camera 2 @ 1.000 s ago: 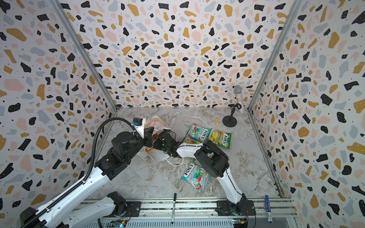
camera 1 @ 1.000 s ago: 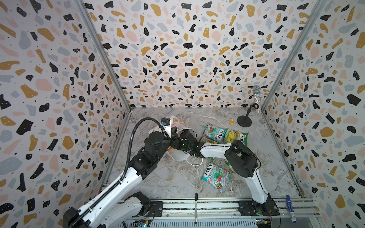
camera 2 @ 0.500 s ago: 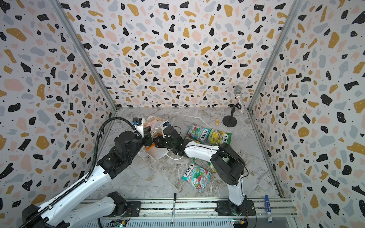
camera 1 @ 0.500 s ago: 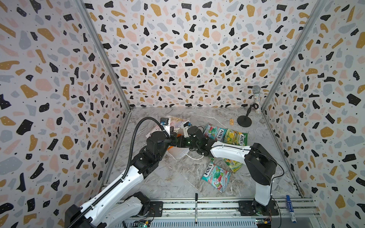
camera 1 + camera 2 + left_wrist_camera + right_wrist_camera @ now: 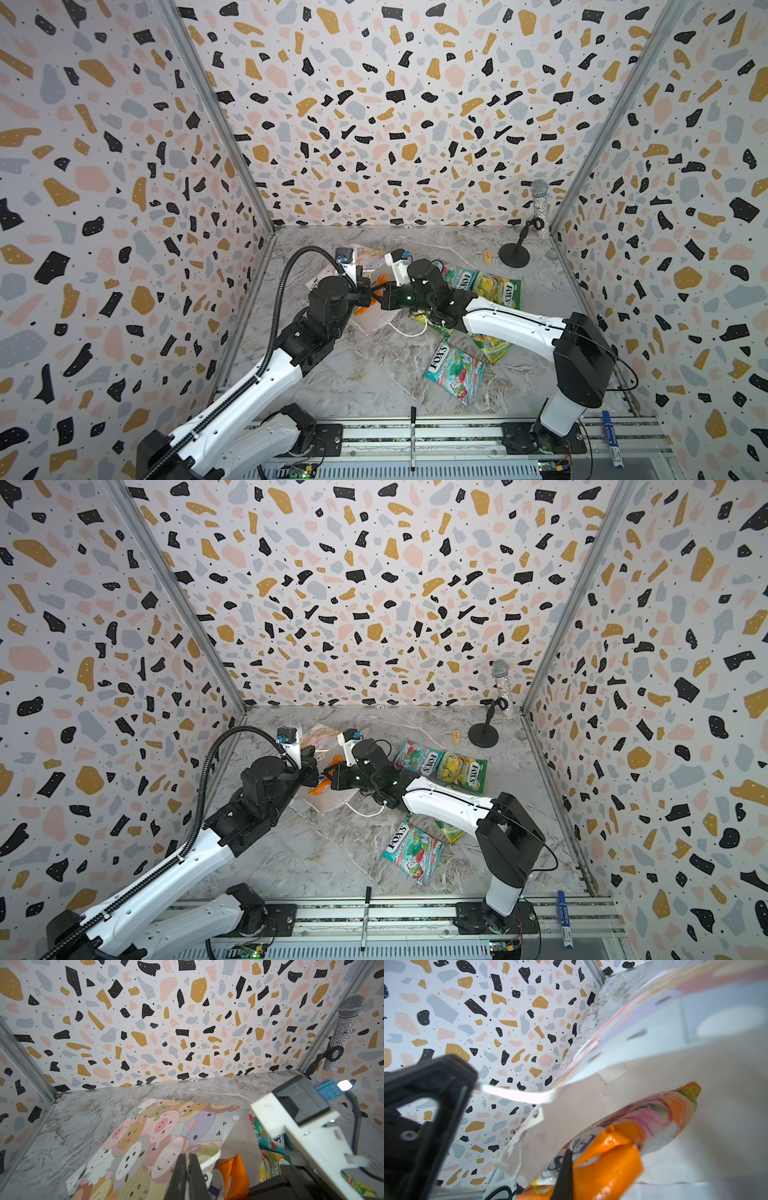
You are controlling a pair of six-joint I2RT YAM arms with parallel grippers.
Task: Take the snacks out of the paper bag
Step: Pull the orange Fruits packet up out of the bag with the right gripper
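Note:
The paper bag (image 5: pixel 367 258) (image 5: pixel 319 734) lies on its side left of centre, cartoon-animal face (image 5: pixel 145 1136) up. My left gripper (image 5: pixel 365 291) (image 5: pixel 312 771) (image 5: pixel 189 1156) is shut on the upper rim of its mouth, holding it raised. My right gripper (image 5: pixel 381 294) (image 5: pixel 333 777) (image 5: pixel 571 1159) is shut on the orange-pink snack packet (image 5: pixel 362 309) (image 5: pixel 319 788) (image 5: pixel 236 1174) (image 5: pixel 643 1122), whose far end still lies inside the white bag interior (image 5: pixel 654 1076). Other snacks lie on the table: teal-red packets (image 5: pixel 455 372) (image 5: pixel 457 276) and green-yellow packets (image 5: pixel 498 291) (image 5: pixel 492 349).
A microphone on a round stand (image 5: pixel 515 253) stands at the back right, with a small wooden block (image 5: pixel 488 255) beside it. A pen (image 5: pixel 412 440) and a blue marker (image 5: pixel 611 440) lie on the front rail. Patterned walls close in three sides.
My right arm has drawn back to the right, its elbow swinging outward, and the orange-pink packet has come farther out of the bag's mouth. The left gripper keeps its hold on the rim.

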